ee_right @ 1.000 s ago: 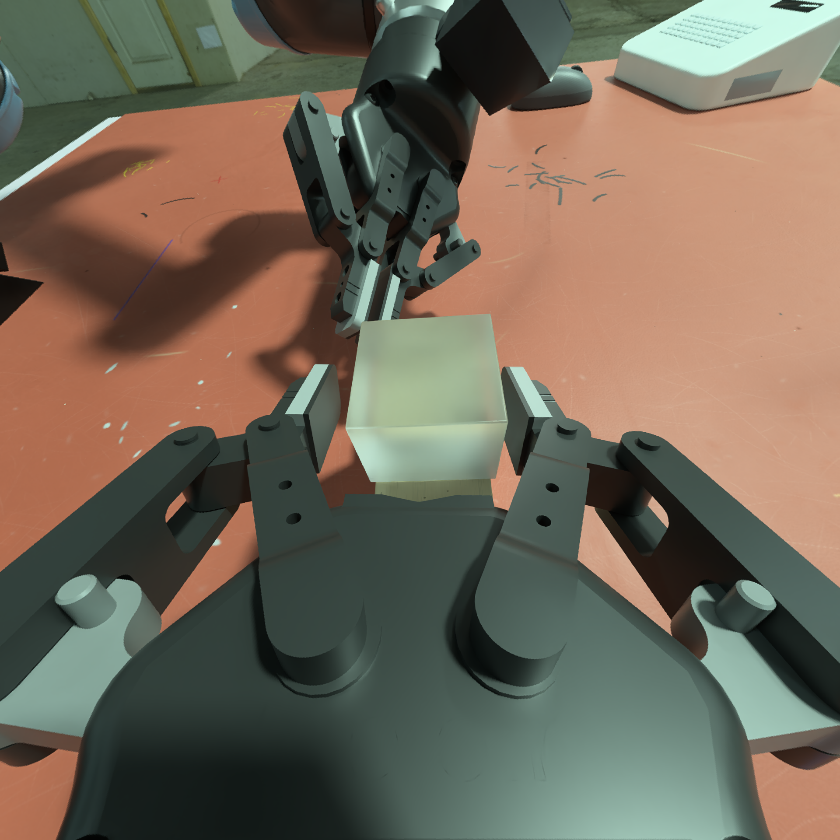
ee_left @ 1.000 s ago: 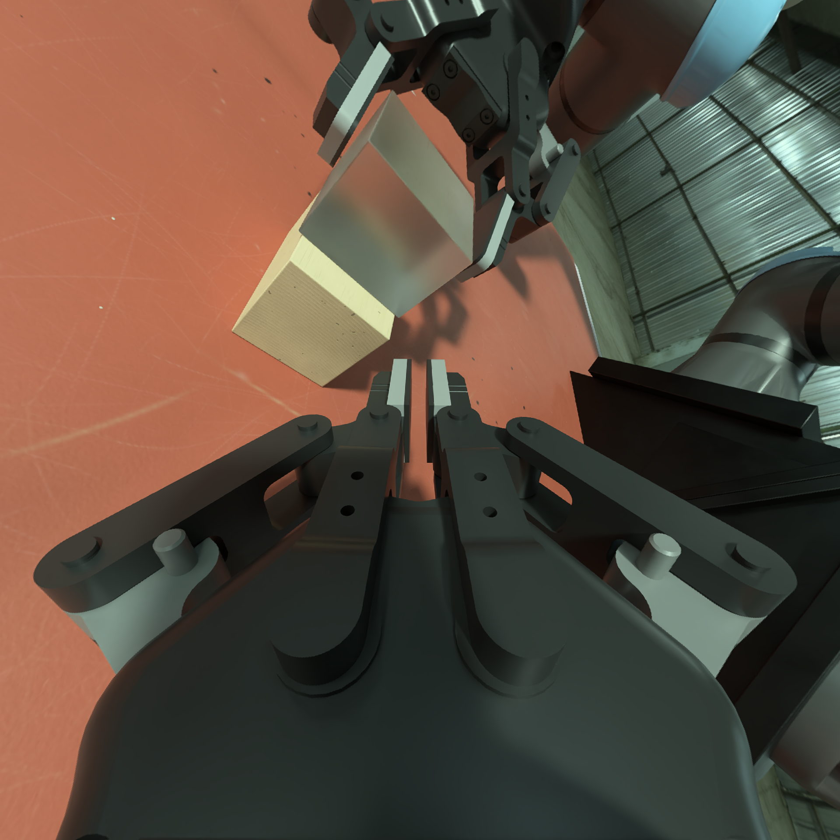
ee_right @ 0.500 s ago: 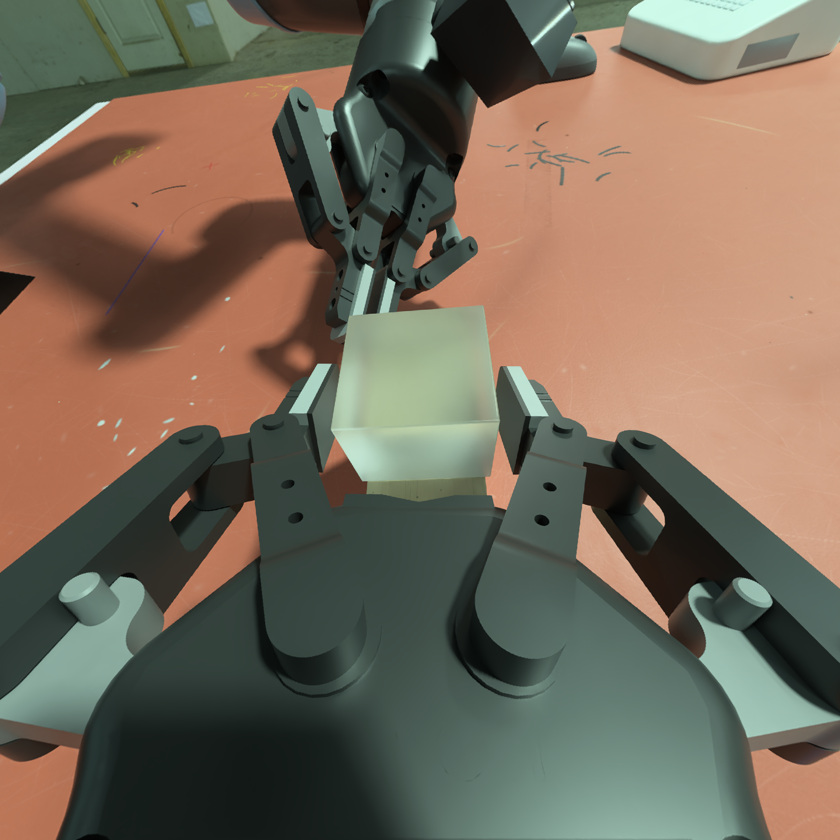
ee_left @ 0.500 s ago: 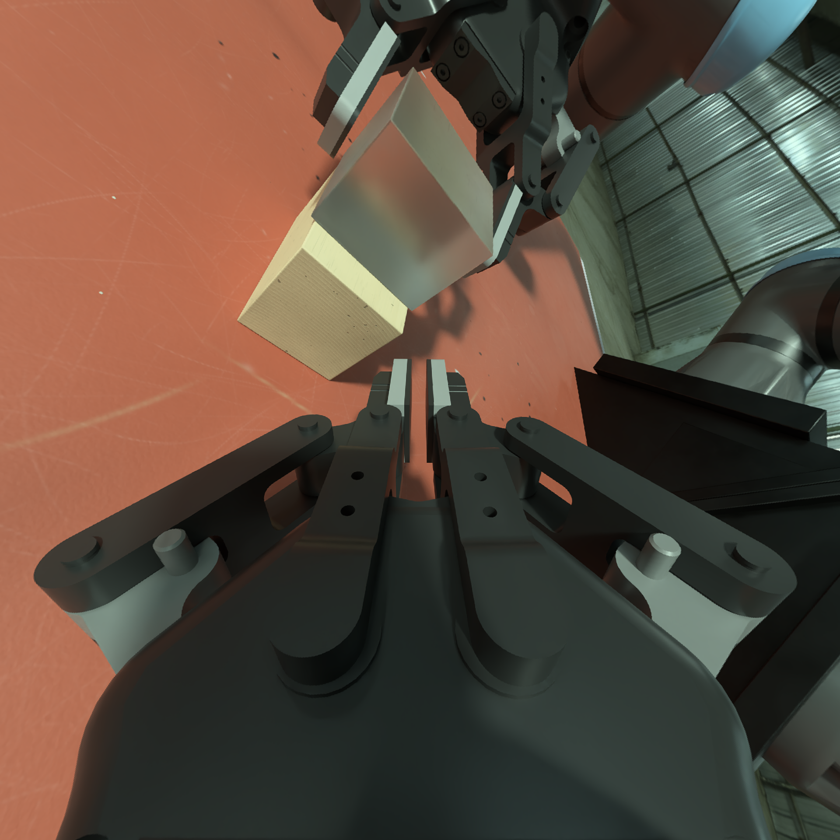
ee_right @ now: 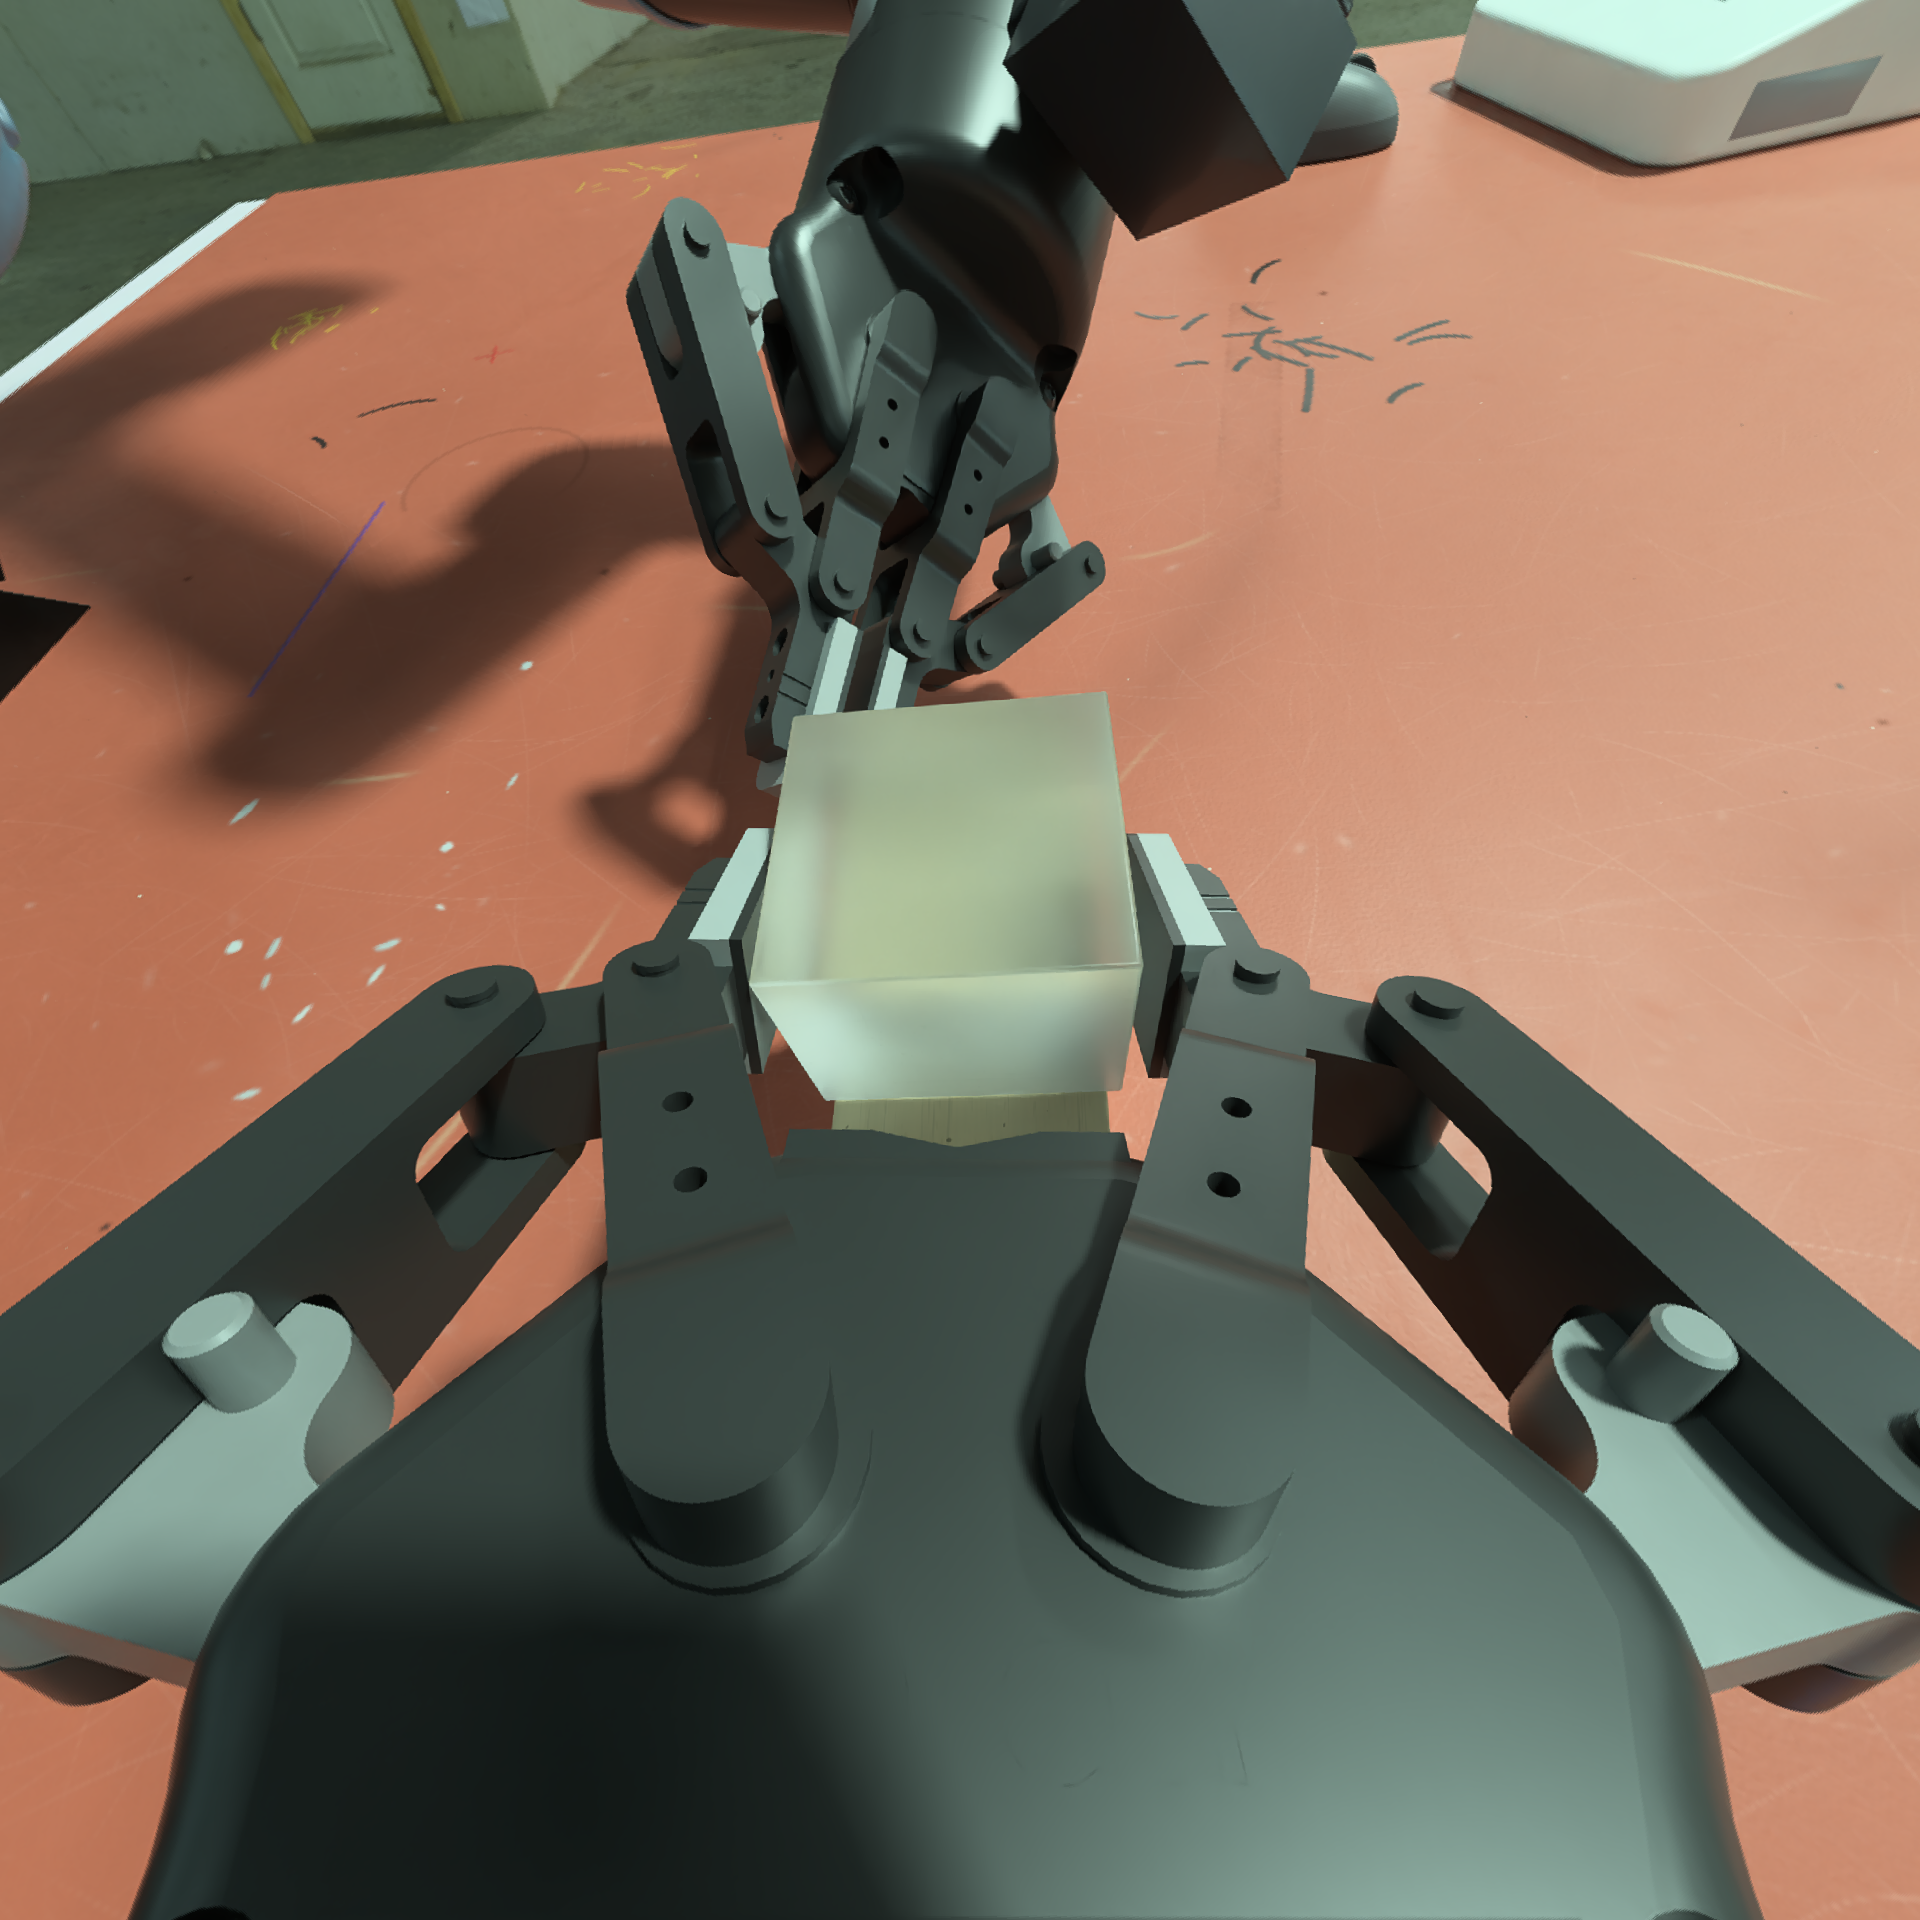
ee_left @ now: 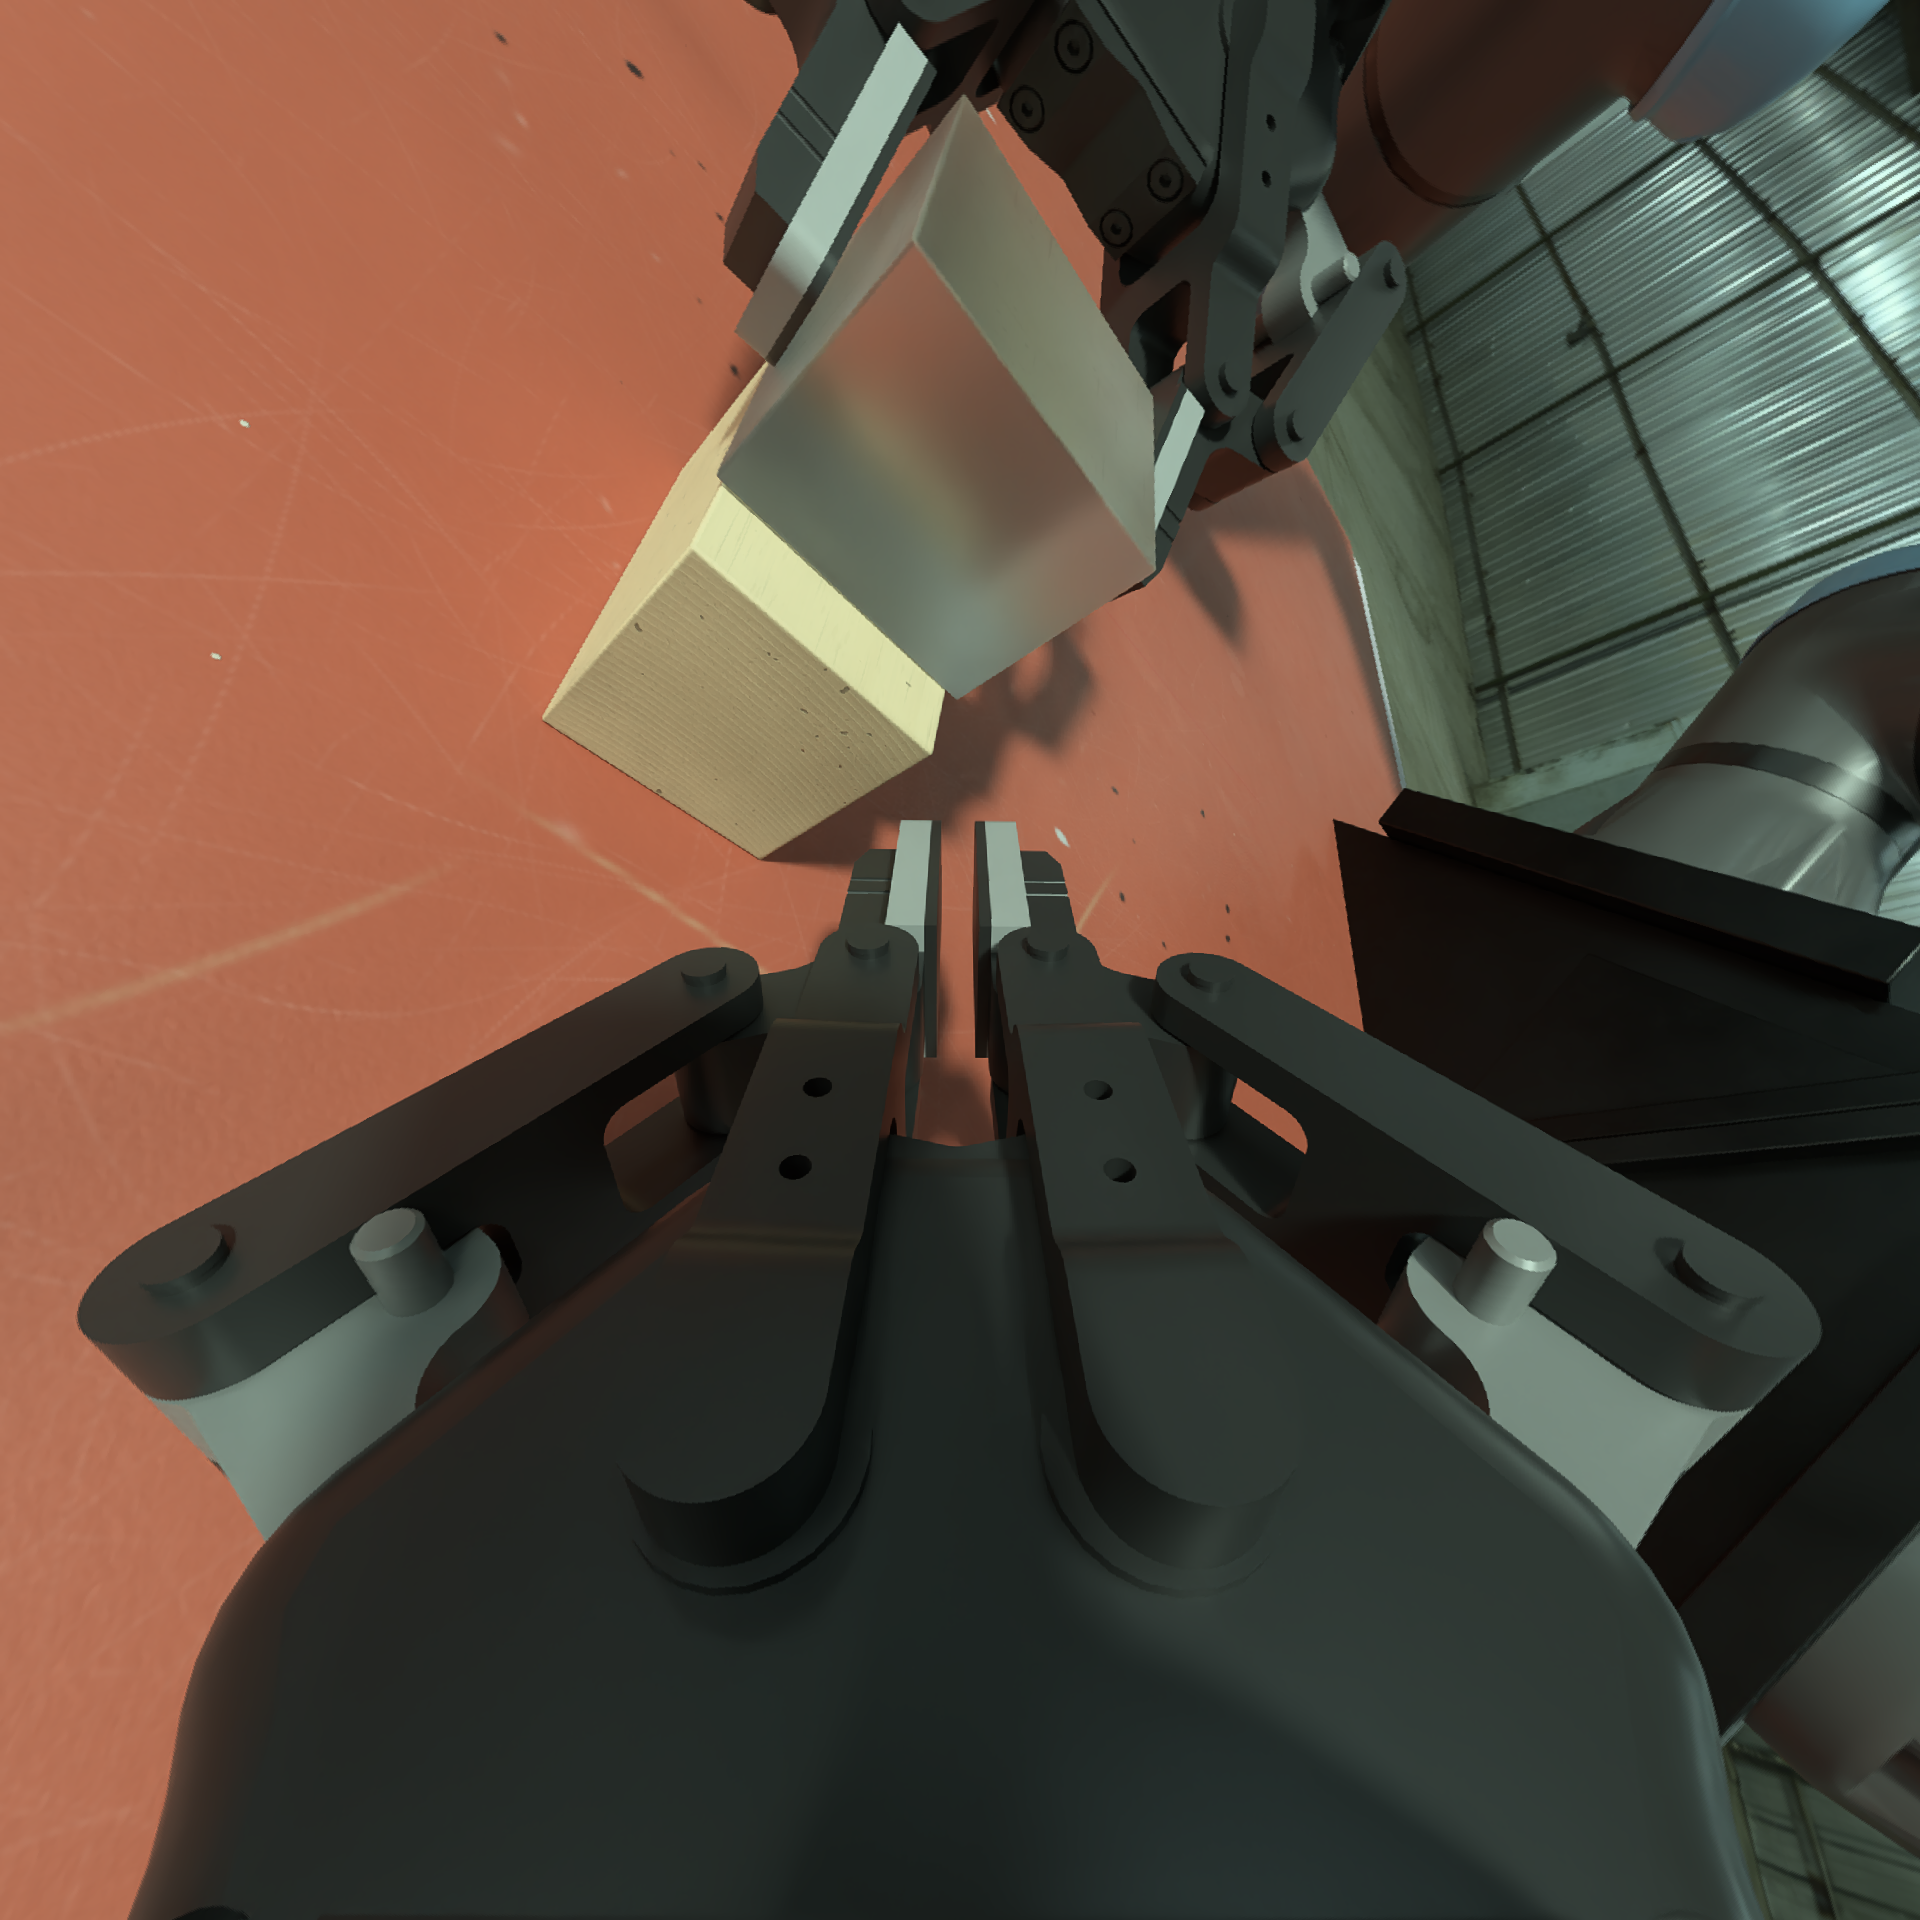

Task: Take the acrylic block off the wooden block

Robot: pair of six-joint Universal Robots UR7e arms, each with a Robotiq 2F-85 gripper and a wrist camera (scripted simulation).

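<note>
A frosted clear acrylic block (ee_right: pixel 945 883) sits over a pale wooden block (ee_right: pixel 966 1117) on the red table. It is twisted, and one corner overhangs the wood. In the left wrist view the acrylic block (ee_left: pixel 935 447) covers the far end of the wooden block (ee_left: pixel 748 665). I cannot tell whether the two still touch. My right gripper (ee_right: pixel 951 894) is shut on the acrylic block, one pad on each side; it also shows in the left wrist view (ee_left: pixel 997 312). My left gripper (ee_left: pixel 956 862) is shut and empty, low over the table just short of the wooden block, and it shows behind the acrylic block (ee_right: pixel 857 665).
A white device (ee_right: pixel 1683 73) stands at the table's far right. The table's white edge (ee_right: pixel 125 281) runs at the far left. A black box-like structure (ee_left: pixel 1610 987) stands close to my left gripper's right side.
My right gripper's jaws have closed from open onto the acrylic block's sides. The acrylic block has twisted a little on the wooden block. My left gripper has moved slightly.
</note>
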